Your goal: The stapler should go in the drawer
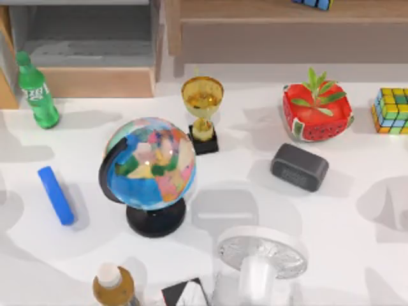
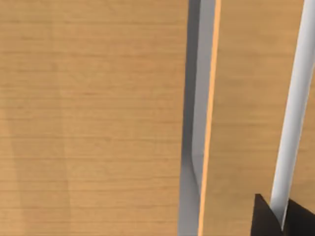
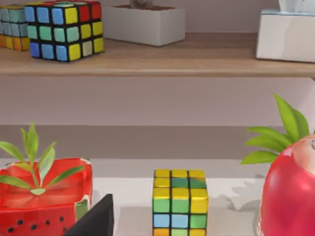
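The blue stapler point(image 1: 56, 194) lies flat on the white table at the left, just left of the globe. At the back left the drawer point(image 1: 95, 81) stands pulled open, with its tan front toward the table and its grey inside bare. In the left wrist view, a dark edge of my left gripper point(image 2: 283, 221) shows close against light wooden panels point(image 2: 93, 118) split by a grey gap. In the right wrist view, a dark corner of my right gripper point(image 3: 96, 219) sits low beside the watermelon pot point(image 3: 42, 201), facing the shelf.
A green bottle point(image 1: 37, 92) stands by the drawer's left corner. Globe point(image 1: 150, 169), gold trophy point(image 1: 203, 111), dark grey block point(image 1: 299, 167), watermelon pot point(image 1: 317, 111), colour cube point(image 1: 392, 109) and white fan point(image 1: 261, 255) crowd the table. The brown shelf point(image 1: 287, 32) runs along the back right.
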Controlling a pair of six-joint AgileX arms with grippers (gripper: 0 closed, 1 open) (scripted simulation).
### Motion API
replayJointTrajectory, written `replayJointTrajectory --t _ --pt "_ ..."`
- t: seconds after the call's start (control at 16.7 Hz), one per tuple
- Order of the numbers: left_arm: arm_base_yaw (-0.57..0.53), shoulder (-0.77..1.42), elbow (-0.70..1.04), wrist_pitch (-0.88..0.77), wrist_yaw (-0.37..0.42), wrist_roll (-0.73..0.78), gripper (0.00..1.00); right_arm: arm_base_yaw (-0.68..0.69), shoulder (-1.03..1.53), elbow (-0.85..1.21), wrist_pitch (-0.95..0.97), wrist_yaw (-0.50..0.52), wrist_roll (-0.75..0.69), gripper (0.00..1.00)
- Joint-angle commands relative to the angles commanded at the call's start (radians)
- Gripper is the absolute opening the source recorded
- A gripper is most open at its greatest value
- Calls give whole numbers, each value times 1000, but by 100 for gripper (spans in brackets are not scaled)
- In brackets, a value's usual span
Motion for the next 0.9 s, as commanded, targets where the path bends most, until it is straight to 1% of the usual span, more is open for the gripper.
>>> replayJointTrajectory --t 0.24,0.66,0.9 --pt "5 -2 -13 7 4 1 0 0 0 0 0 0 0 100" --pt "85 -92 -227 121 84 5 0 0 0 0 0 0 0 100" --pt "91 -99 -240 130 90 5 0 0 0 0 0 0 0 100"
